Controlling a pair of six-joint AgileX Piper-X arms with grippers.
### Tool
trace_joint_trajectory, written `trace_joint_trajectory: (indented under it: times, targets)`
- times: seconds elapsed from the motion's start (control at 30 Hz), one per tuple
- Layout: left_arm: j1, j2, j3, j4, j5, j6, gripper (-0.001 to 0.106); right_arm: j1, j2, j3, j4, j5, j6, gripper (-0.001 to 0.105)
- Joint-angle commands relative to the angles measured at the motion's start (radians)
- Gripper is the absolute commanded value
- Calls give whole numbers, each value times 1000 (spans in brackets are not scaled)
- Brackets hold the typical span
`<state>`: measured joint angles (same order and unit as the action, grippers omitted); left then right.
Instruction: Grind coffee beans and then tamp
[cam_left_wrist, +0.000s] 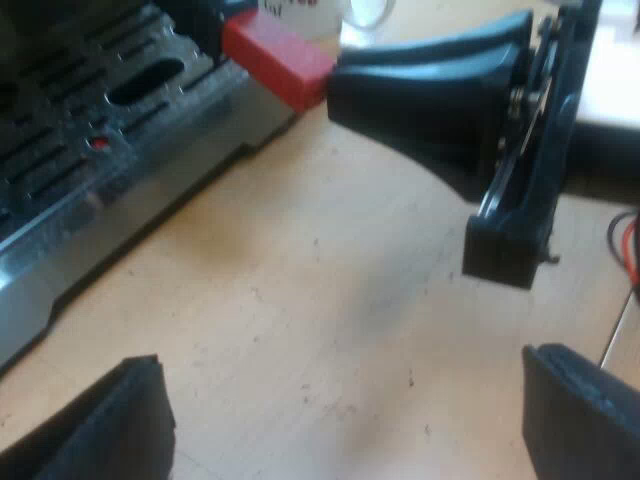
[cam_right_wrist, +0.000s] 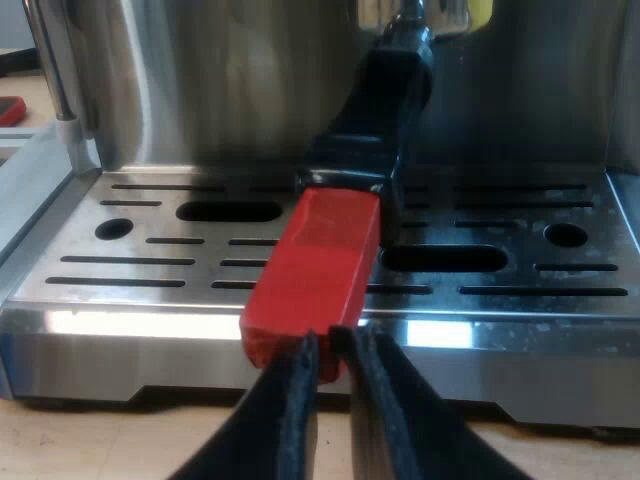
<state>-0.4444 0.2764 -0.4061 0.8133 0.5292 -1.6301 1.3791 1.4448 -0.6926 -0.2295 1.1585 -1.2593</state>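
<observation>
A white mug (cam_left_wrist: 310, 15) stands near the espresso machine (cam_right_wrist: 220, 80), whose slotted drip tray (cam_right_wrist: 150, 260) sits on a wooden table (cam_left_wrist: 330, 330). The holder's dark handle (cam_right_wrist: 385, 110), locked into the machine's front, juts out over the tray, its red end (cam_right_wrist: 315, 270) foremost. The right gripper (cam_right_wrist: 330, 345), fingers nearly together, sits at that red tip, possibly touching it. The left gripper (cam_left_wrist: 340, 365) hangs spread wide over the table, holding nothing.
</observation>
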Motion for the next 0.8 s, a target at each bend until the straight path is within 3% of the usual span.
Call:
trace_joint_trajectory:
  times: [0.03,0.23,0.4,0.6,0.8]
  targets:
    - [-5,29,-3,-38,15,18,74,-14,-1,-6,-6,8,-1,12]
    - [-5,59,-3,-95,15,18,74,-13,-1,-6,-6,14,-1,12]
    - [-5,59,-3,-93,15,18,74,-13,-1,-6,-4,91,-4,12]
    - [-5,59,-3,-93,44,18,74,-20,-1,-6,-4,131,-55,12]
    - [-5,59,-3,-93,49,18,74,-67,-1,-6,-4,117,-55,12]
